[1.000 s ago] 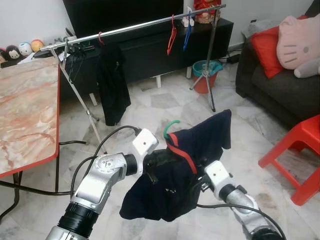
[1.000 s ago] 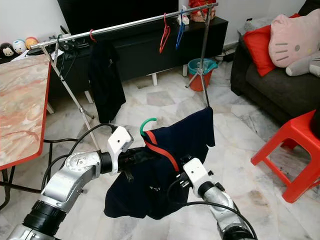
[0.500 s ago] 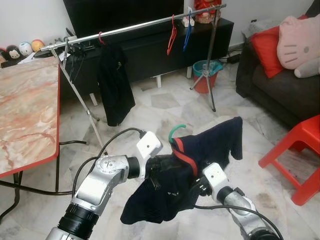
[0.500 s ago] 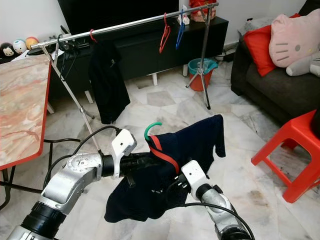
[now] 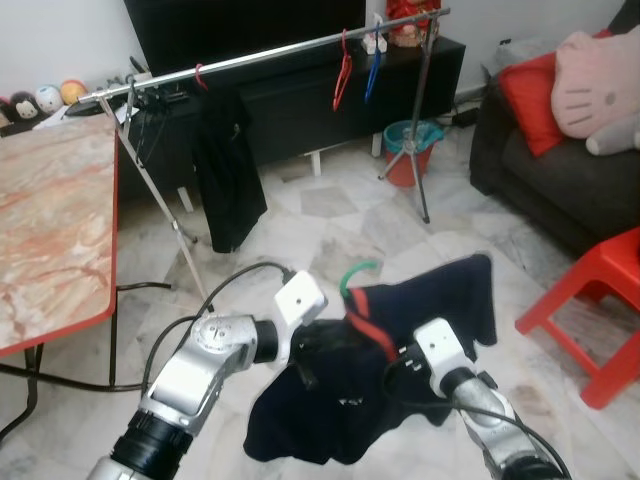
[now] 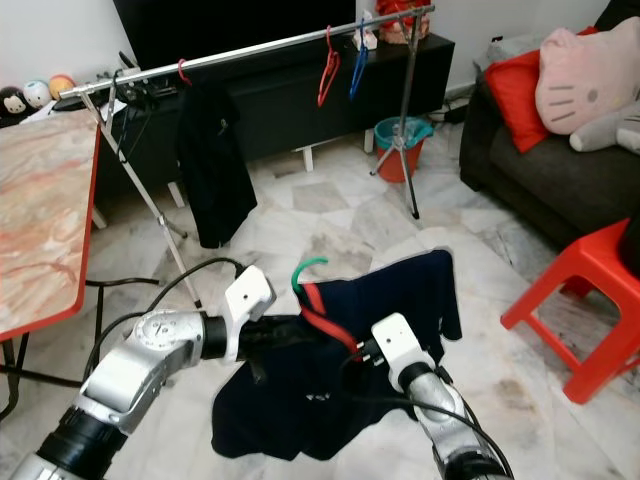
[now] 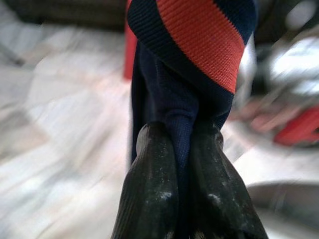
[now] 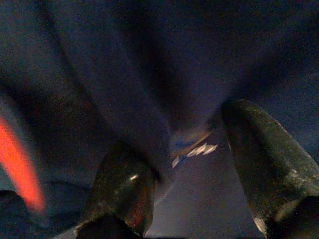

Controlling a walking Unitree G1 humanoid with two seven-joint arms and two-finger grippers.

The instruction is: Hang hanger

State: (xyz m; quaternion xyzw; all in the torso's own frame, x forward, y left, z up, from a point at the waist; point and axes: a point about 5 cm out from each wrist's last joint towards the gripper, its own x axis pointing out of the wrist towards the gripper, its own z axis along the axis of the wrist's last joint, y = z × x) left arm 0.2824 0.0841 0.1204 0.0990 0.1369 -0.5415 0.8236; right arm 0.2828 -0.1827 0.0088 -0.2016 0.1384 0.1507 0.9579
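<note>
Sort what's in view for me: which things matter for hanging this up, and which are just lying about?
In play: navy shirt on the green hanger, left gripper pinching its cloth, right gripper open against the fabric, clothes rail.

Lying about: marble table, red stool, sofa, teal bucket.

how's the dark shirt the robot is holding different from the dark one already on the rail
The navy shirt is bunched, with a red stripe, on a green hanger, pinched by the left gripper. The black garment hangs straight from the rail on a red hanger, no stripe visible. Both are dark garments on hangers.
</note>
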